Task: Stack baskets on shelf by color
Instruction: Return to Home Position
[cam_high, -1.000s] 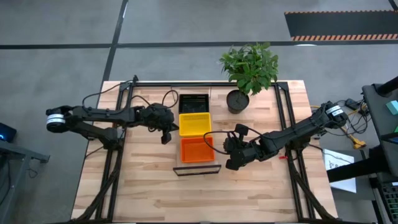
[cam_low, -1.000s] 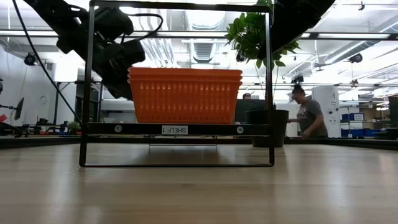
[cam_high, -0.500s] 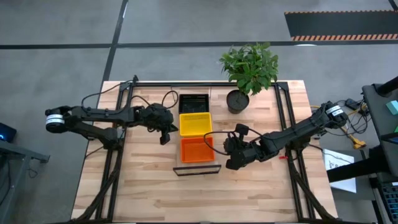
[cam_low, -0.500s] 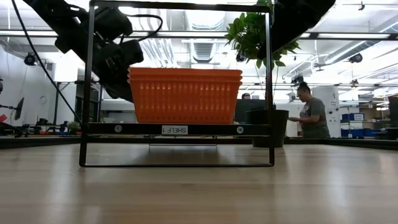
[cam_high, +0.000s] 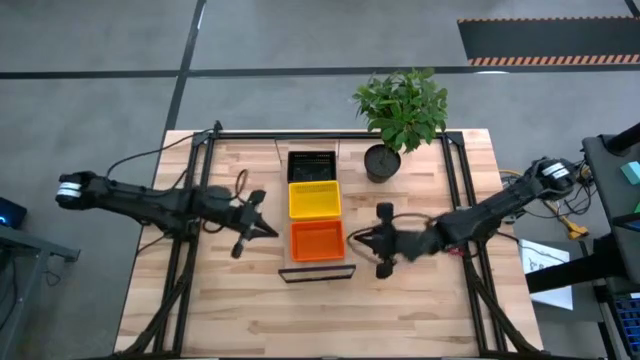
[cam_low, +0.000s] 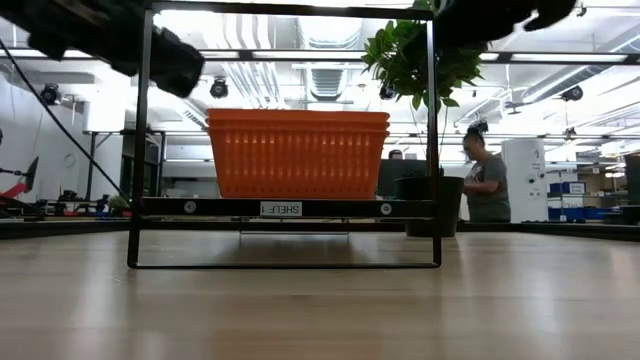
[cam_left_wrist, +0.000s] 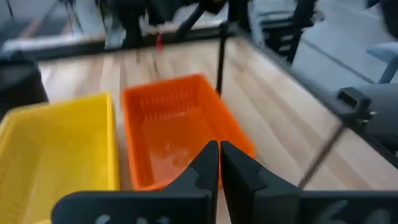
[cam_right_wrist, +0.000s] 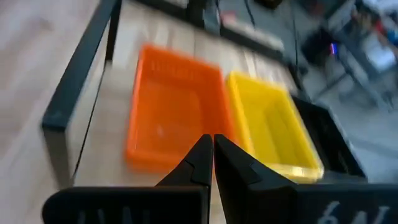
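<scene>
The shelf (cam_high: 316, 271) stands mid-table and carries three baskets in a row: black (cam_high: 311, 164) at the far end, yellow (cam_high: 314, 199) in the middle, and orange-red (cam_high: 317, 241) at the near end. In the low view the orange-red basket (cam_low: 298, 152) shows as stacked rims resting on the shelf board (cam_low: 285, 208). My left gripper (cam_high: 268, 230) is shut and empty, left of the orange-red basket (cam_left_wrist: 174, 134) and raised above it. My right gripper (cam_high: 358, 238) is shut and empty, right of that basket (cam_right_wrist: 177, 106).
A potted plant (cam_high: 383, 160) stands at the far right of the shelf. Black frame bars (cam_high: 455, 190) run along both table sides. Bare wood (cam_high: 320, 315) lies near the front edge. A person (cam_low: 485, 180) stands in the room behind.
Both arms have risen; they have left the middle of the low view. My left gripper has drawn back from the yellow basket toward the table's left and near edge. My right gripper has levelled out beside the orange-red basket. The baskets have not moved.
</scene>
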